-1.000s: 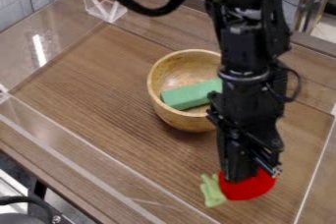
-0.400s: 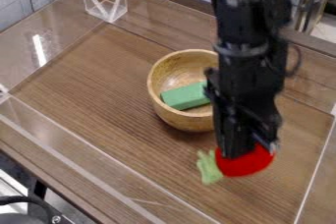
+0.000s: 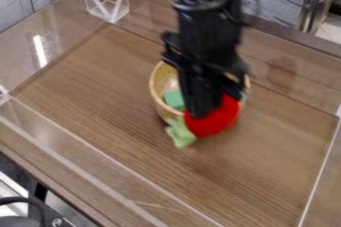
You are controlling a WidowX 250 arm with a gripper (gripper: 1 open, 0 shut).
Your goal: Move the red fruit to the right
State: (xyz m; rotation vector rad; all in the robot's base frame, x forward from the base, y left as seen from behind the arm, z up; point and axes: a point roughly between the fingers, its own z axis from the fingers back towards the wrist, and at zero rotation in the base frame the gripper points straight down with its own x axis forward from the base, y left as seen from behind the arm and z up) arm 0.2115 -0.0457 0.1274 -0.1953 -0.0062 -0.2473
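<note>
Gripper (image 3: pixel 213 112) jaws were closed down on the red fruit (image 3: pixel 213 120), which hung in front of the wooden bowl (image 3: pixel 160 80), toward the table (image 3: pixel 100 102)'s right edge from its middle; the step in hand looked to be the carry, and the next move probably called for a clear path past the bowl, then lowering and release. Compared with the earlier frame, arm and fruit had shifted away from the near edge, up to the bowl; the green block (image 3: pixel 173 100) was now partly hidden.
</note>
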